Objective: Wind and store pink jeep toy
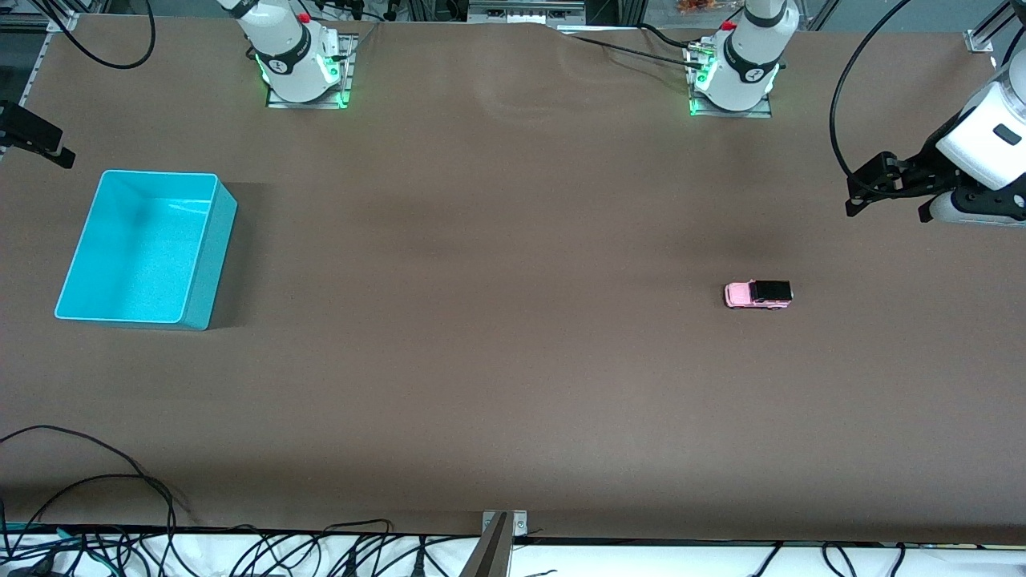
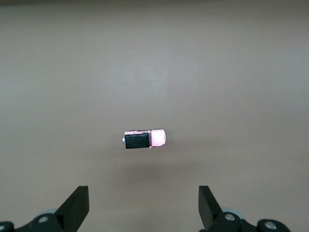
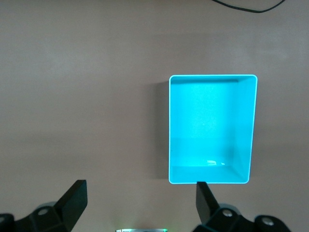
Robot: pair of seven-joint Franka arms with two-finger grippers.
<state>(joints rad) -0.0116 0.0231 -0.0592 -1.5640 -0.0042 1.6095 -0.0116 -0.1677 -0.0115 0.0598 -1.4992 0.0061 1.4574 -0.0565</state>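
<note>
The pink jeep toy (image 1: pixel 758 294) stands on its wheels on the brown table, toward the left arm's end; its black roof shows from above. My left gripper (image 1: pixel 888 208) hangs open in the air over the table toward that end, apart from the toy. In the left wrist view the pink jeep toy (image 2: pixel 145 139) lies well ahead of the open left gripper (image 2: pixel 144 208), with nothing between the fingers. My right gripper (image 3: pixel 140 203) is open and empty, high over the table near the turquoise bin (image 3: pixel 210 129). Only a black tip of the right gripper (image 1: pixel 36 136) shows in the front view.
The turquoise bin (image 1: pixel 200 264) is empty and sits toward the right arm's end of the table. Cables (image 1: pixel 96 497) trail along the table edge nearest the front camera. Both arm bases (image 1: pixel 300 64) stand at the edge farthest from that camera.
</note>
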